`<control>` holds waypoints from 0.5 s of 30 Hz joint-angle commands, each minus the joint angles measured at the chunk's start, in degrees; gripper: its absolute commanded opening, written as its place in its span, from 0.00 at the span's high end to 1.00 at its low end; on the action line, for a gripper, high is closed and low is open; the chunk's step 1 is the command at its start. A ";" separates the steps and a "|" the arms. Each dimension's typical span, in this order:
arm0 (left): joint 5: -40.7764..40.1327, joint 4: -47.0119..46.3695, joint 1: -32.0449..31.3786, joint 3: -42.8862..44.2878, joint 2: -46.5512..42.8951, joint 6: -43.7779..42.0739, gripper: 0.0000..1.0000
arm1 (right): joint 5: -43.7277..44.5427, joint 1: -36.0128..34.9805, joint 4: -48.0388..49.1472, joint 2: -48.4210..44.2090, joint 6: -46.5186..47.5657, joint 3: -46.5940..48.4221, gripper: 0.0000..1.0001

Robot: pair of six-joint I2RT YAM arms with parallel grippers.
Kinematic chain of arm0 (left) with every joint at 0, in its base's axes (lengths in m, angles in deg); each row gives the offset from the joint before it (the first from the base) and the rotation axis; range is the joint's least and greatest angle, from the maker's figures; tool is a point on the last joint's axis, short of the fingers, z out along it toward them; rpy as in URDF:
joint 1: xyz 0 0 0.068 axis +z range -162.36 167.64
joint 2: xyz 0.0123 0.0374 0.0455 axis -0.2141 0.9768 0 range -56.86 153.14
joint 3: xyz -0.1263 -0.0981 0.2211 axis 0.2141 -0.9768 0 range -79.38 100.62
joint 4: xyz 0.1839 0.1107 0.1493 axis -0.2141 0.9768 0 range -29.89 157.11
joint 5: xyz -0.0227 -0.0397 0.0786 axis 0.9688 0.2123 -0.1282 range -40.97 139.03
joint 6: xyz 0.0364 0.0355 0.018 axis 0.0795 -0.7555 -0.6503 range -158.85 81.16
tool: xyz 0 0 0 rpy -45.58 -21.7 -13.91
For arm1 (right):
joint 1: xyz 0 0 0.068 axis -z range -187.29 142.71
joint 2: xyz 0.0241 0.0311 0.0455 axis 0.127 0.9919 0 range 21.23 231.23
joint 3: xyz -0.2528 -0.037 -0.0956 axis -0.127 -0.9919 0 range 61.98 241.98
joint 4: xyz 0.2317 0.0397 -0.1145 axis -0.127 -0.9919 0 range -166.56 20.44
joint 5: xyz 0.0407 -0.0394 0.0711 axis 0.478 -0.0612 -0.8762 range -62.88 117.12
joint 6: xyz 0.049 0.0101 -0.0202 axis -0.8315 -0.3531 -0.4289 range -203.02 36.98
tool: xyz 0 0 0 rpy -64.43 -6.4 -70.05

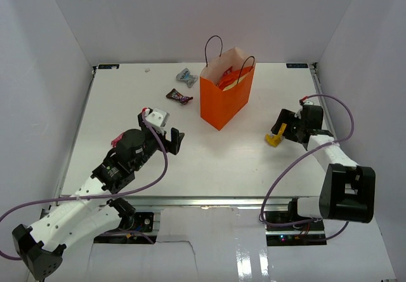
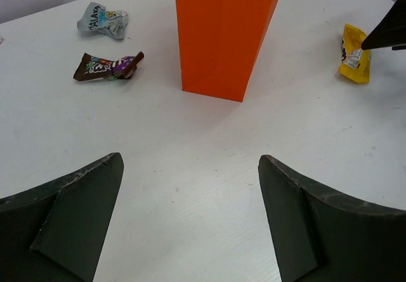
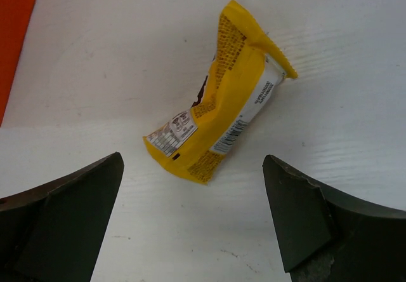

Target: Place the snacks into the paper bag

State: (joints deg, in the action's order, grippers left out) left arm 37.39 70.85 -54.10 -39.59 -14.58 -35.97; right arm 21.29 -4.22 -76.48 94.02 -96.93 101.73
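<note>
The orange paper bag [image 1: 225, 98] stands upright at the table's middle back, with red and yellow wrappers showing inside; it also shows in the left wrist view [image 2: 222, 34]. A brown candy bar [image 1: 179, 96] and a silvery-blue wrapper [image 1: 186, 75] lie left of it, also seen in the left wrist view as the bar [image 2: 104, 66] and the wrapper [image 2: 101, 20]. A yellow packet [image 3: 219, 114] lies on the table right of the bag [image 1: 273, 140]. My right gripper [image 3: 193, 206] is open just short of it, empty. My left gripper [image 2: 190, 212] is open and empty, well short of the bag.
White walls close the table on three sides. A metal rail [image 1: 190, 201] runs along the near edge. Purple cables [image 1: 330, 104] loop off both arms. The right arm's tip [image 2: 387, 34] shows by the yellow packet [image 2: 355, 56] in the left wrist view.
</note>
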 commanded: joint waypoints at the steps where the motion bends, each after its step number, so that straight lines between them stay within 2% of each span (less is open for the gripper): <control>1: 0.74 -1.95 0.07 0.55 -0.71 -0.06 0.02 | 0.38 2.11 2.44 4.80 -6.20 3.93 0.04; 5: 1.44 -1.78 -0.01 0.64 -0.45 0.11 0.02 | -3.22 4.83 2.96 10.95 -8.32 6.13 0.11; 9: 1.44 -1.78 -0.01 0.55 0.08 0.20 0.02 | -5.86 5.98 5.07 15.35 -10.17 7.62 0.21; 15: 0.57 -1.87 0.16 0.29 0.87 -0.06 0.02 | -8.76 6.51 5.34 21.59 -11.66 9.30 0.27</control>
State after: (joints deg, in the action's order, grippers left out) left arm 37.91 69.98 -54.10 -39.59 -13.77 -35.91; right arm 14.91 1.74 -72.79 114.07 -106.85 109.31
